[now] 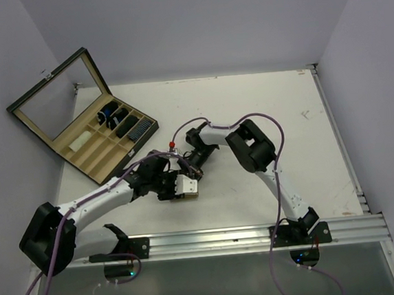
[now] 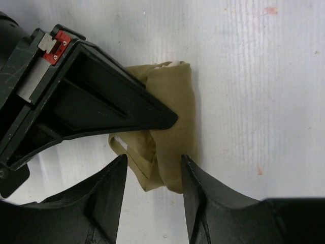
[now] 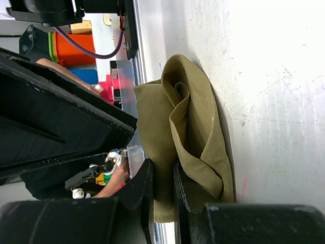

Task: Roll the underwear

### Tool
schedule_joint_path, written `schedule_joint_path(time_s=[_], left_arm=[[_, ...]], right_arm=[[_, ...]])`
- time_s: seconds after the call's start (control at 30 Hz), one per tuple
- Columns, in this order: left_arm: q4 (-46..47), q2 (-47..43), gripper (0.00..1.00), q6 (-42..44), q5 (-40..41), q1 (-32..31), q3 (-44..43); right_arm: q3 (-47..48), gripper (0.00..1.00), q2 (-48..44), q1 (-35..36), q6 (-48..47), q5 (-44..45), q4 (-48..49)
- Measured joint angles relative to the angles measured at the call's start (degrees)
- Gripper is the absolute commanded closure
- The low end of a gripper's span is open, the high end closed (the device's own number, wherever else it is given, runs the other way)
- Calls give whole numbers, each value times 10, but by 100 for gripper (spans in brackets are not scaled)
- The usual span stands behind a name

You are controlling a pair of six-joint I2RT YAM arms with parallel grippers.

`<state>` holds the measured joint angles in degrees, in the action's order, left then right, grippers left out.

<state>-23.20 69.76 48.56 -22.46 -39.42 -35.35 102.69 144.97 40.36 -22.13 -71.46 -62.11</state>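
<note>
Underwear (image 2: 172, 101), an olive bundle partly wound up, lies on the white counter (image 2: 254, 101) with only the right claw on it. From the left claw (image 2: 154, 158) it sits straight ahead and just below. The near end of the bundle shows in the gap between the two fingers, and its long axis runs directly away from the claw, in line with them. Those fingers stand about half apart and do not yet press the cloth from both sides, so the left claw is judged not to be gripping that end yet. A loose band of cloth pokes out beside its left finger.

The right claw (image 3: 163, 168) comes in crosswise from the left claw's left side, with its tip resting on the middle of the bundle. Its fingers are nearly together, with a layer of the cloth pinched in the narrow slit between them. From this claw too the bundle runs forward from the fingertips, and its far end shows a curled, spiral fold.

Neither arm is the nearer one, since both meet at the cloth. The left arm (image 1: 94, 198) lies low and stretched out across the counter. The right arm (image 1: 252, 146) is folded, elbow raised, with its forearm doubling back toward the middle.

Since the spiral shows at the end, the roll's axis appears to follow the long axis. Any further winding would probably have to turn the cloth across that line, with one claw pinning while the other turns.
</note>
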Motion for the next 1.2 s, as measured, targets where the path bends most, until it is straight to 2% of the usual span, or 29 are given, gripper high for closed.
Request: schedule_joint_path(time_s=[0.23,0.4,0.63,0.8,0.83,0.93,0.97,1.03,1.2], left_arm=[[-6,-14,51,-46,-2,-33,-2],[1,17,52,-74,6,-58,-2],[40,66,69,-90,35,-61,-7],[50,75,77,-101,37,-65,-7],[51,77,80,-102,37,-65,-7],[53,84,87,-104,37,-68,-8],[51,88,89,-103,37,-69,-11],[44,102,95,-101,35,-69,-24],[32,143,100,-98,26,-69,-59]], right_arm=[[-14,100,-7,-1,3,-1,15],[-15,100,-8,-2,3,-1,17],[-19,100,-11,-3,7,5,17],[-24,100,-14,-5,7,11,16],[-25,98,-15,-6,7,12,15],[-25,82,-15,-7,7,14,12],[-25,71,-16,-8,7,16,10],[-26,62,-18,-14,5,21,9],[-27,57,-37,-37,0,49,-4]])
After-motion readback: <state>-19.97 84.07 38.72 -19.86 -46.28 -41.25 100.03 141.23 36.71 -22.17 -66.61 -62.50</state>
